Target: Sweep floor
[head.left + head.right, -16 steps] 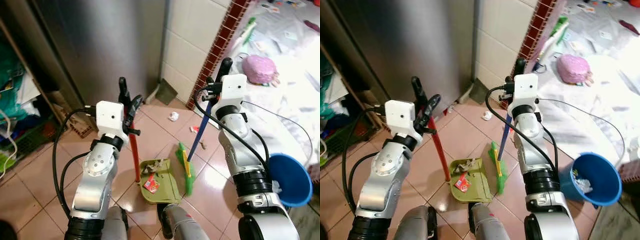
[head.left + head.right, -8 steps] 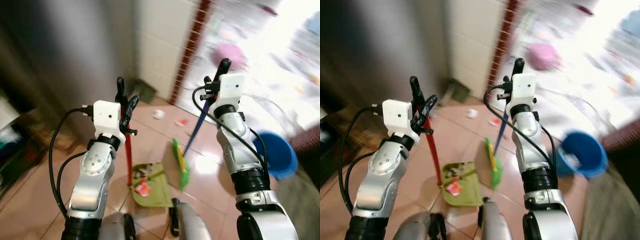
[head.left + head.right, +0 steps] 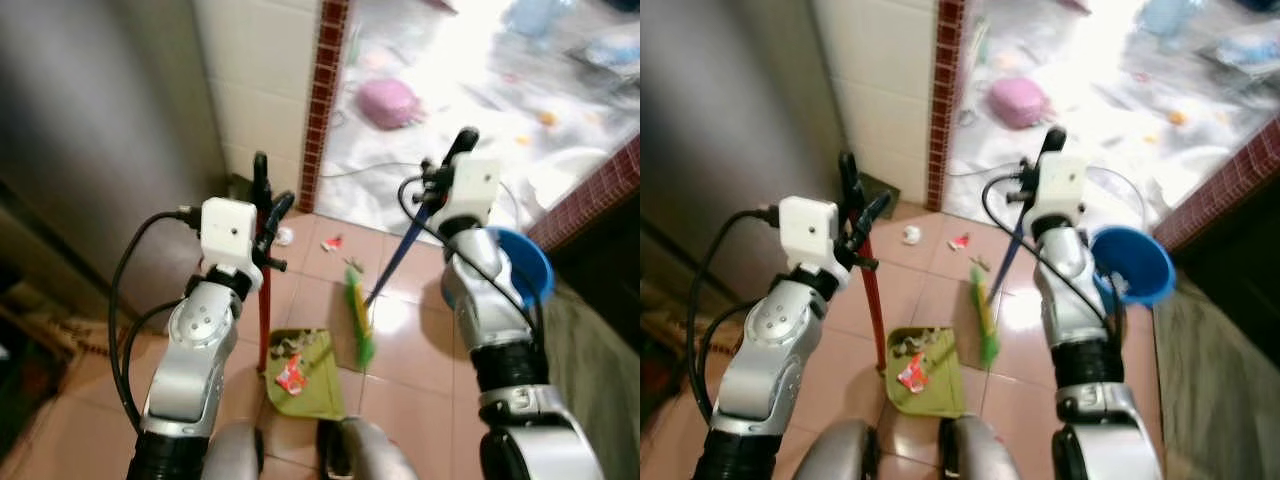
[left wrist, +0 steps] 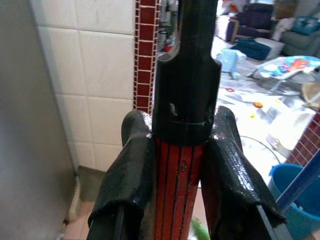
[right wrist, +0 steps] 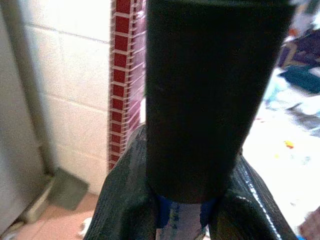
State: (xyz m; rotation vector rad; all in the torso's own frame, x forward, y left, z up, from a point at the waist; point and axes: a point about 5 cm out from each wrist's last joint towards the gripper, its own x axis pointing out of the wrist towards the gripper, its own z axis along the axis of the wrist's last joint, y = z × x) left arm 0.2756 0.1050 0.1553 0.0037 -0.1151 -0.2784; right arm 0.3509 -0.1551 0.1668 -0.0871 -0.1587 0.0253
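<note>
My left gripper (image 3: 270,190) is shut on the red handle (image 3: 264,315) of a green dustpan (image 3: 318,392). The pan rests on the pink tiles just before my feet and holds scraps and a red wrapper (image 3: 292,375). In the left wrist view both fingers (image 4: 129,175) clamp the red shaft under its black cap. My right gripper (image 3: 442,172) is shut on the blue handle (image 3: 398,258) of a broom. Its green head (image 3: 358,318) stands on the floor beside the pan. A white paper ball (image 3: 284,236) and a red scrap (image 3: 332,242) lie farther ahead.
A grey steel cabinet (image 3: 90,130) fills the left, with a white tiled wall (image 3: 262,80) and a red tile strip (image 3: 326,90) beyond. A blue bucket (image 3: 528,268) stands behind my right arm. A bright, cluttered room with a pink object (image 3: 388,100) opens ahead. The doorway's red-tiled edge runs on the right.
The camera has swung to the right, so the doorway and the blue bucket now sit more central. Both grippers keep their hold and the pan and broom stay in the same pose.
</note>
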